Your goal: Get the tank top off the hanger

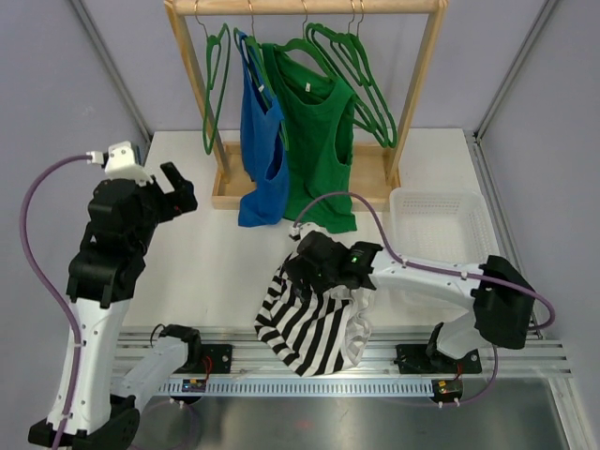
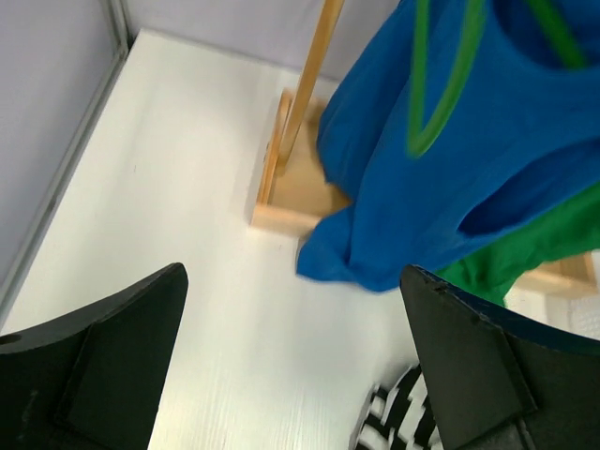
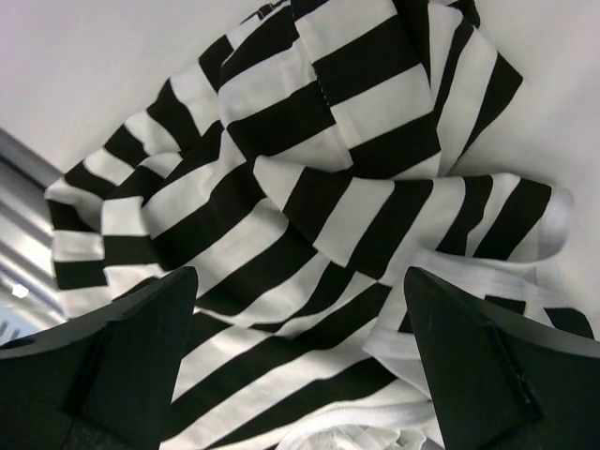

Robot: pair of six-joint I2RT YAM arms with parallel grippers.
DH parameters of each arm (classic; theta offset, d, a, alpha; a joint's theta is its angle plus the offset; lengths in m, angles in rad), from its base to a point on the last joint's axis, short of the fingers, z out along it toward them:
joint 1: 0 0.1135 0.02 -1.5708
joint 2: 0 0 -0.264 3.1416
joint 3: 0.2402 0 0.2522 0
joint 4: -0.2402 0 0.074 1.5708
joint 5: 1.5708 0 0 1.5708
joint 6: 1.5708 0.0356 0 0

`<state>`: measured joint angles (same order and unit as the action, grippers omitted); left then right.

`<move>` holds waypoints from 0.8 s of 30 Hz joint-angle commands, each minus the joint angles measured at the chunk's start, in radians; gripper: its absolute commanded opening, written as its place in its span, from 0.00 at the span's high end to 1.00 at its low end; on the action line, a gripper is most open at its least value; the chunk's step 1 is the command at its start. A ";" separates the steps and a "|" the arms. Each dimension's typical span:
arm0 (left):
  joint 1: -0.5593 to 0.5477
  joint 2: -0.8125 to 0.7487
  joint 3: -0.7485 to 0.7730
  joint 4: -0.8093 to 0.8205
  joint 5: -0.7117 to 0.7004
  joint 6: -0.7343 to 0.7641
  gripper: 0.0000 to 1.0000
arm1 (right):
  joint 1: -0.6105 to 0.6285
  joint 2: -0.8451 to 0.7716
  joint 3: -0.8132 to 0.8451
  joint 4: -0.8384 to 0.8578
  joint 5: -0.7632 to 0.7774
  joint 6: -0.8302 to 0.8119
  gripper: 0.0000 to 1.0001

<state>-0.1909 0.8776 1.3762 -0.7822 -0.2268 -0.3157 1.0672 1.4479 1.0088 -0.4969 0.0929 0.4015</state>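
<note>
Basket: one white lattice basket (image 1: pixel 441 225) stands at the right of the table (image 1: pixel 206 272); its floor is partly hidden behind the right arm, and the right arm's purple cable (image 1: pixel 375 220) passes its left edge.
Rack: one wooden clothes rack (image 1: pixel 305 7) stands at the far side, with five green hanger hooks over its rail.
Hangers, bare: three in all, one (image 1: pixel 214 89) at the left end and two close together (image 1: pixel 361 80) at the right end.
Tank tops, hung: two; the blue tank top (image 1: pixel 262 141) hangs left of the green tank top (image 1: pixel 314 131), and the two touch.
Tank tops, off: one; the striped tank top (image 1: pixel 309 328) lies crumpled at the near edge, partly draped over the metal rail there.
Left gripper (image 1: pixel 183 192): raised at the left and pointed at the blue top's hem, well apart from it, with its fingers spread.
Right gripper (image 1: pixel 305 272): sits low over the far end of the striped cloth with its fingers spread wide; whether they touch the fabric cannot be told.
Hidden: the two hangers under the hung tops show only in part, and the green top's lower edge is cut by the right wrist.
</note>
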 commanded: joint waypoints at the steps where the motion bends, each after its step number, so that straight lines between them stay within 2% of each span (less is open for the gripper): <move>1: 0.004 -0.092 -0.121 0.046 -0.032 0.000 0.01 | 0.034 0.092 0.059 -0.035 0.140 -0.024 0.01; 8: 0.004 -0.256 -0.373 0.103 -0.069 0.075 0.01 | 0.059 0.242 0.042 0.020 0.103 -0.026 0.02; 10: 0.004 -0.279 -0.433 0.124 -0.071 0.075 0.01 | 0.068 0.267 0.034 0.032 0.108 -0.030 0.19; 12: 0.004 -0.304 -0.459 0.139 -0.063 0.073 0.01 | 0.077 0.238 0.014 0.061 0.110 -0.036 0.44; 13: 0.004 -0.305 -0.468 0.141 -0.059 0.072 0.01 | 0.079 0.214 0.001 0.081 0.110 -0.036 0.61; 15: 0.004 -0.304 -0.471 0.144 -0.051 0.070 0.01 | 0.079 0.131 -0.035 0.121 0.113 -0.039 0.72; 17: 0.004 -0.304 -0.477 0.149 -0.025 0.069 0.01 | 0.079 0.074 -0.039 0.101 0.134 -0.050 0.96; 18: 0.004 -0.301 -0.480 0.152 -0.019 0.069 0.01 | 0.079 0.021 -0.033 0.083 0.149 -0.052 1.00; 24: 0.004 -0.307 -0.491 0.158 0.023 0.066 0.01 | 0.074 -0.159 0.085 -0.115 0.347 -0.082 1.00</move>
<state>-0.1909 0.5823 0.8883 -0.6891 -0.2375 -0.2588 1.1389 1.3766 0.9985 -0.5282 0.2821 0.3470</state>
